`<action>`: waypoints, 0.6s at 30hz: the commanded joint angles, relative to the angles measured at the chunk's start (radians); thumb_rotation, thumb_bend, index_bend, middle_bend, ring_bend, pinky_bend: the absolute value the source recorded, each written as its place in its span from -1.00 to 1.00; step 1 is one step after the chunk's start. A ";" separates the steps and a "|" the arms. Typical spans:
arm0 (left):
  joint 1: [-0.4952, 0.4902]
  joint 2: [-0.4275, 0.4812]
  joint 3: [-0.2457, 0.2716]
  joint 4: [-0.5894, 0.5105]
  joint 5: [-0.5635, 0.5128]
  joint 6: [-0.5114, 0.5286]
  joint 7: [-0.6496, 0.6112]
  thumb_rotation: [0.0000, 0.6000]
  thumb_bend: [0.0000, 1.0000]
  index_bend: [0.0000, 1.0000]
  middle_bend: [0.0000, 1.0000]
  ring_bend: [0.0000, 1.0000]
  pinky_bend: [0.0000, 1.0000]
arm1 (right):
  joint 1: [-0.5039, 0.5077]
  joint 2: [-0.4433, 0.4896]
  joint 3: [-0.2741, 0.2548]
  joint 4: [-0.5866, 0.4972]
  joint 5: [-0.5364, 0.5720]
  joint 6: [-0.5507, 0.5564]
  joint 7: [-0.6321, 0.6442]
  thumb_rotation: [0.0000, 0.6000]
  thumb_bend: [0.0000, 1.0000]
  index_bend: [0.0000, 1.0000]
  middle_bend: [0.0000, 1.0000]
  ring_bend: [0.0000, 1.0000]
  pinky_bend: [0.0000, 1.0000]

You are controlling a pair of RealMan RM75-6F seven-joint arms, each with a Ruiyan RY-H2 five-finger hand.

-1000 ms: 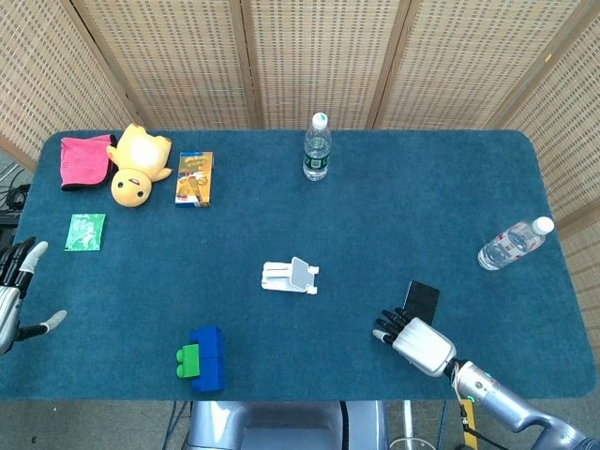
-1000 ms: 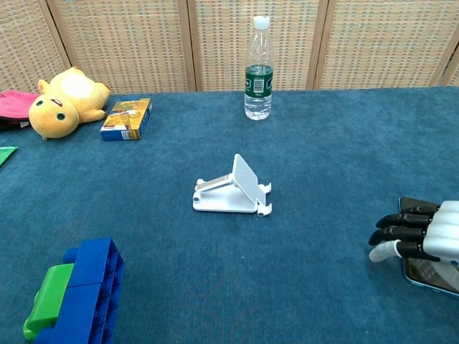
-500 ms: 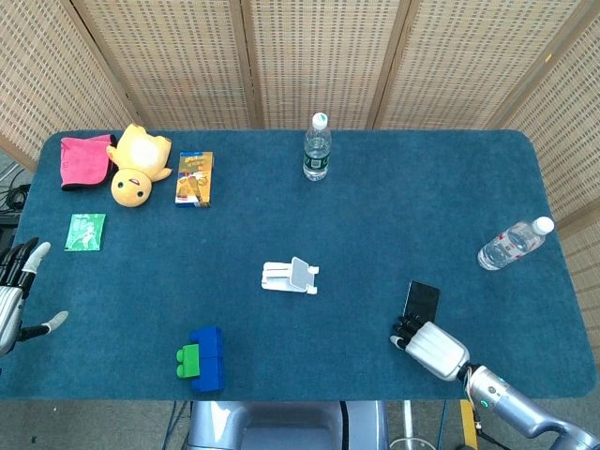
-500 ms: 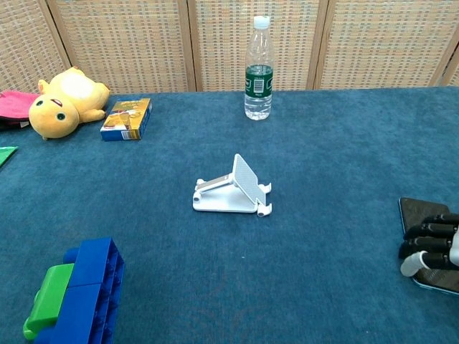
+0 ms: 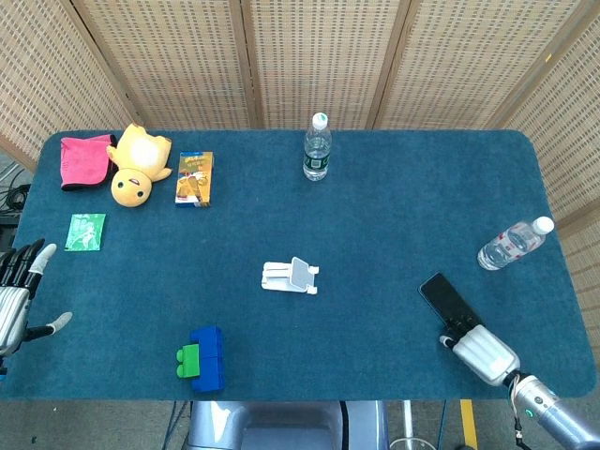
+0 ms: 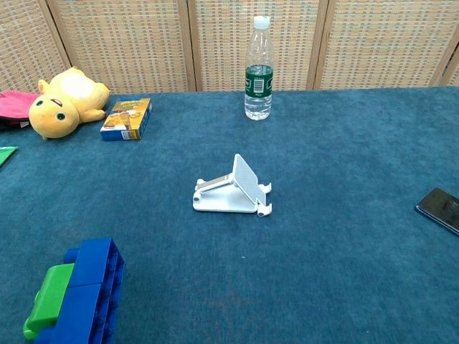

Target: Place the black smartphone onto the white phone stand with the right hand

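Note:
The black smartphone [image 5: 447, 299] lies flat and diagonal on the blue table, right of centre; the chest view shows it at the right edge [image 6: 440, 209]. My right hand [image 5: 481, 352] is at the table's near right edge, seen from the back. Its dark fingertips [image 5: 456, 335] touch the phone's near end, and the hand's own back hides whether they grip it. The white phone stand [image 5: 291, 277] sits mid-table with its rest raised, bare in the chest view [image 6: 234, 188]. My left hand [image 5: 17, 295] hovers at the table's left edge with fingers spread, holding nothing.
A water bottle [image 5: 317, 148] stands at the back centre and another [image 5: 513, 243] stands at the right edge. A blue and green block [image 5: 202, 357] sits near the front. A yellow plush [image 5: 137, 165], pink cloth [image 5: 84, 159], small box [image 5: 194, 177] and green packet [image 5: 85, 232] occupy the back left.
My right hand has drawn back toward the near right corner and left the chest view. The phone slid right with it and turned from upright to diagonal. The left hand barely shifted.

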 commanded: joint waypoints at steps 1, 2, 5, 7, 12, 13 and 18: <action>0.000 0.000 0.000 -0.001 0.000 0.000 0.001 1.00 -1.00 -1.00 -1.00 -1.00 -1.00 | -0.010 0.016 0.032 -0.001 0.079 -0.049 -0.018 1.00 1.00 -0.31 -0.38 -0.65 -0.60; 0.000 0.000 0.001 -0.001 0.001 0.001 0.001 1.00 -1.00 -1.00 -1.00 -1.00 -1.00 | -0.011 0.016 0.040 0.000 0.096 -0.056 -0.021 1.00 1.00 -0.31 -0.38 -0.65 -0.60; 0.000 0.001 0.001 -0.003 0.001 0.001 0.001 1.00 -1.00 -1.00 -1.00 -1.00 -1.00 | -0.016 0.025 0.065 -0.006 0.134 -0.047 -0.004 1.00 1.00 -0.31 -0.39 -0.66 -0.60; 0.000 0.001 0.001 -0.004 -0.001 0.000 0.001 1.00 -1.00 -1.00 -1.00 -1.00 -1.00 | -0.021 0.035 0.081 -0.014 0.144 -0.018 0.012 1.00 1.00 -0.31 -0.42 -0.67 -0.60; 0.000 0.004 -0.001 -0.005 -0.003 0.000 -0.004 1.00 -1.00 -1.00 -1.00 -1.00 -1.00 | -0.031 0.043 0.128 -0.036 0.167 0.063 0.083 1.00 0.40 -0.46 -0.67 -0.74 -0.60; 0.000 0.005 -0.001 -0.005 -0.004 0.001 -0.006 1.00 -1.00 -1.00 -1.00 -1.00 -1.00 | -0.032 0.042 0.146 -0.055 0.182 0.080 0.133 1.00 0.11 -0.61 -0.78 -0.78 -0.60; 0.000 0.007 0.002 -0.005 -0.001 -0.002 -0.007 1.00 -1.00 -1.00 -1.00 -1.00 -1.00 | -0.001 0.037 0.191 -0.119 0.267 0.009 0.271 1.00 -0.52 -0.95 -0.87 -0.87 -0.60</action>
